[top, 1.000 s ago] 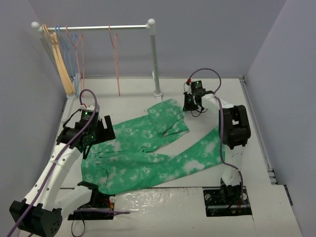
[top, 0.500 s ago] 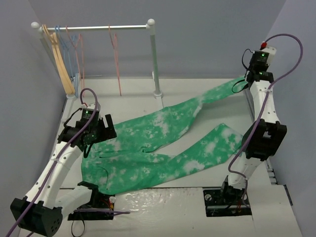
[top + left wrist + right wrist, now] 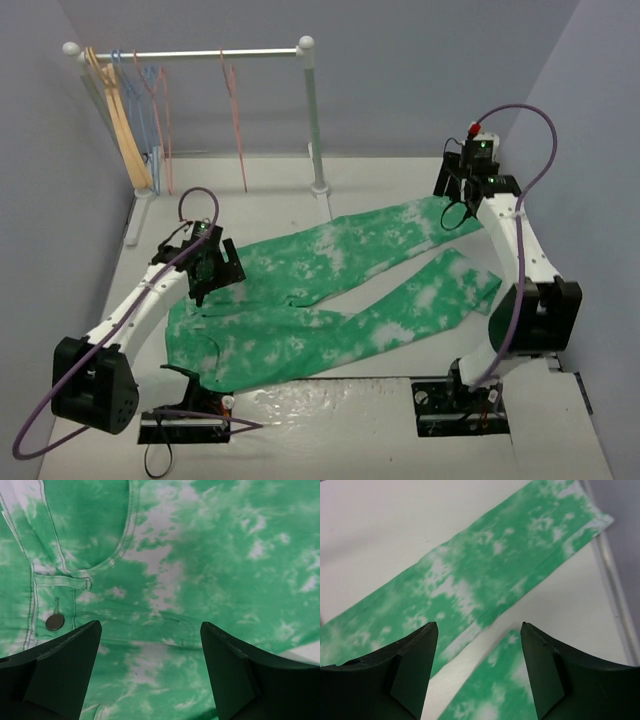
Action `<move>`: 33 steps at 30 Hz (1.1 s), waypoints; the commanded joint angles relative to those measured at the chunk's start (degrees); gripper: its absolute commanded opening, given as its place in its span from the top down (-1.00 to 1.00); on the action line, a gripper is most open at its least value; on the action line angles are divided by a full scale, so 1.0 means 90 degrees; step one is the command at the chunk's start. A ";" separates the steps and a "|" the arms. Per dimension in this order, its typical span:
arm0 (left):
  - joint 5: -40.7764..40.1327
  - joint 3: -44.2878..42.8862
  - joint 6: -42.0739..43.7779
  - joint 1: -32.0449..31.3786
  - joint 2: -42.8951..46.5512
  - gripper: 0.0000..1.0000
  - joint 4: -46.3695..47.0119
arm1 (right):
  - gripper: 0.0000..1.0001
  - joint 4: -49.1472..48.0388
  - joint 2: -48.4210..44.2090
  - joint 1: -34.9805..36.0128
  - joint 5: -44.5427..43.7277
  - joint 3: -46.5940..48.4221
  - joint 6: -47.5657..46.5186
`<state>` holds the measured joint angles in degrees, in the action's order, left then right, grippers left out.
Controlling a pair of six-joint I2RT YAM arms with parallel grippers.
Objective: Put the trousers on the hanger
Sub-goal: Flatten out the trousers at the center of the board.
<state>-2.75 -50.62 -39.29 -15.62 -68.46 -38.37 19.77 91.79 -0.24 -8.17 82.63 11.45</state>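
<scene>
The green, white-blotched trousers (image 3: 320,290) lie flat on the table, waist to the left and both legs stretched out to the right. My left gripper (image 3: 210,275) hovers open over the waistband, with the button (image 3: 54,621) and pocket seam in its wrist view and nothing between the fingers (image 3: 65,665). Near the far leg's cuff (image 3: 440,212), my right gripper (image 3: 455,195) also stands open and empty, with the far leg (image 3: 495,570) and near leg (image 3: 490,695) below it. The pink-salmon wire hanger (image 3: 238,130) hangs on the rail at the back.
A white rail (image 3: 190,55) on posts stands at the back left. It carries a tan wooden hanger (image 3: 125,130) and light blue wire hangers (image 3: 143,100). Its right post (image 3: 315,130) rises just behind the trousers. Grey walls close in on three sides.
My right gripper drew the folded far leg out straight to the right, let it go, opened and drew back. My left gripper shifted slightly right over the waist.
</scene>
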 commanded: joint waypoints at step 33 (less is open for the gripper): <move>-0.0650 -0.3126 0.1473 0.1417 -0.3518 0.36 0.0234 | -0.55 0.0842 -0.2871 -0.0042 0.0049 -0.2392 0.0585</move>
<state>-8.33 -76.52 -30.05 -3.90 -106.97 -35.70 23.66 64.94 1.70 -2.29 62.66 14.24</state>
